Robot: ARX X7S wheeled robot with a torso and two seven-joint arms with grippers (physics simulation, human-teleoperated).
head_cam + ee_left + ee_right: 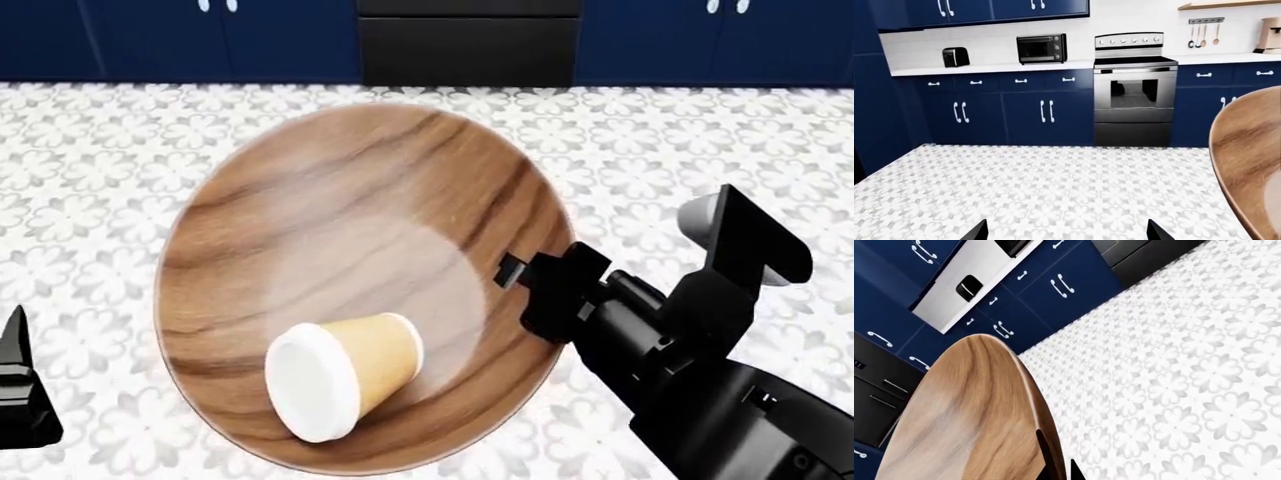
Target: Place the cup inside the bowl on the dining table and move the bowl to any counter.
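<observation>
The bowl (347, 250) is up in the air over the patterned floor (107, 150) in the head view, with the cup (344, 373) lying on its side inside, white lid toward the near rim. So one bowl, one cup, and the cup-in-bowl half looks done. The right pincer (514, 272) is clamped on the bowl's right rim, holding it with the dark arm trailing off to the lower right. A bit of the left pincer (20, 385) pokes in at the left edge, well apart from the bowl.

Left wrist view: two dark fingertips (977, 231) stand apart with nothing between them, so that one's open and idle. The bowl's edge shows at one side. Beyond are blue cabinets, one oven (1135, 90), one microwave (1041, 48), one toaster (955, 56), all on or along the pale counter (994, 68) (that's my guess for the drop-off worktop).

Right wrist view: the bowl's rim fills the lower left close up, pinched right at the camera, floor behind it.

For the carry, I'd keep the bowl level and go slow, since it's a one-sided rim grip and the loose cup could roll out if it tips.
</observation>
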